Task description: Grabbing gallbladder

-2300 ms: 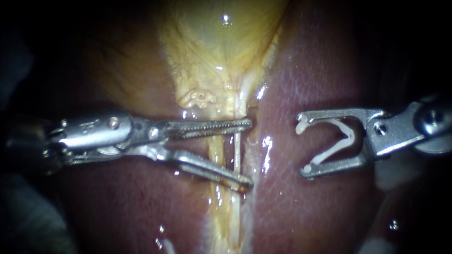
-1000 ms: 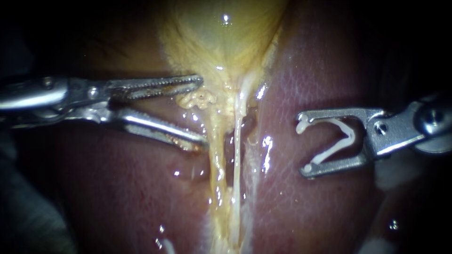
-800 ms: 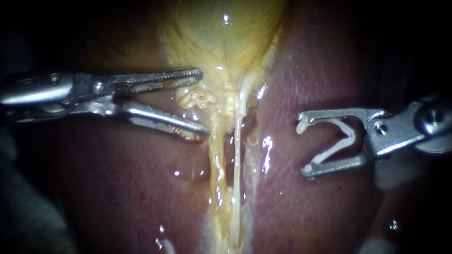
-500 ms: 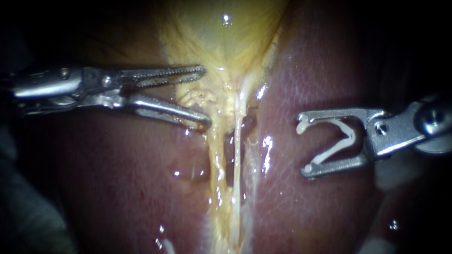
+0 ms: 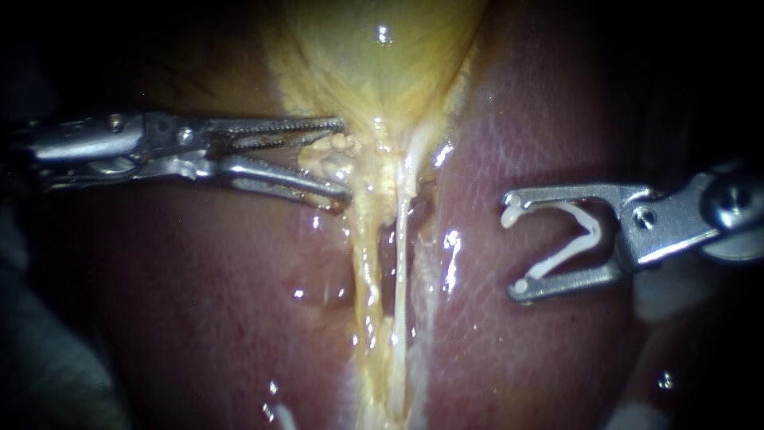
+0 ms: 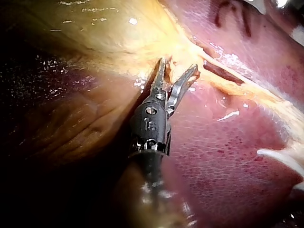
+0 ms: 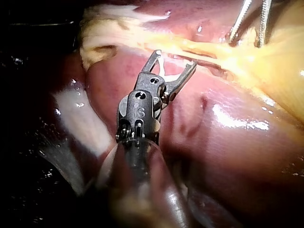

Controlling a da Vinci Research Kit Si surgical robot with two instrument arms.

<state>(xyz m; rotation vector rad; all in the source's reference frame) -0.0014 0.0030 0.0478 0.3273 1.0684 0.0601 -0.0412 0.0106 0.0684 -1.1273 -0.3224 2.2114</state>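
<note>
Task's thing: pale yellow, glistening, sac-like gallbladder [image 5: 374, 64], bedded between dark red, wet lobes of liver [image 5: 517, 358]; tapers to a neck that carries a nubbly yellow lump of tissue [image 5: 330, 155].

Left instrument: slender steel left instrument [image 5: 344, 158] with two long serrated jaws, at the gallbladder's neck. Jaws part-open with a narrow gap, and the nubbly lump lies between them. One jaw lies along the gallbladder's lower edge, the other just past the lump. No firm two-sided bite evident.

Right instrument: steel right instrument [image 5: 512, 247] well apart from the gallbladder, across the neck from the left instrument, over bare liver. Jaws spread wide, both bearing on a white V-shaped clip [image 5: 585, 231] seated between them.

Tubes: two thin pale tubes [image 5: 400, 279] running side by side away from the gallbladder's neck, clear of both instruments.

Handling: probably light, soft and thin-walled, with a wet film that invites slipping. Likely to stretch and follow a pull, and to tear or leak under a hard pinch.

Where to take hold: best at the neck, on the thicker nubbly tissue beside the sac, clear of the two tubes. A deep bite with the serrated faces seems safer than a tip nip.

Step in hand: closing on the neck, by appearance; grasp not yet secured.
</note>
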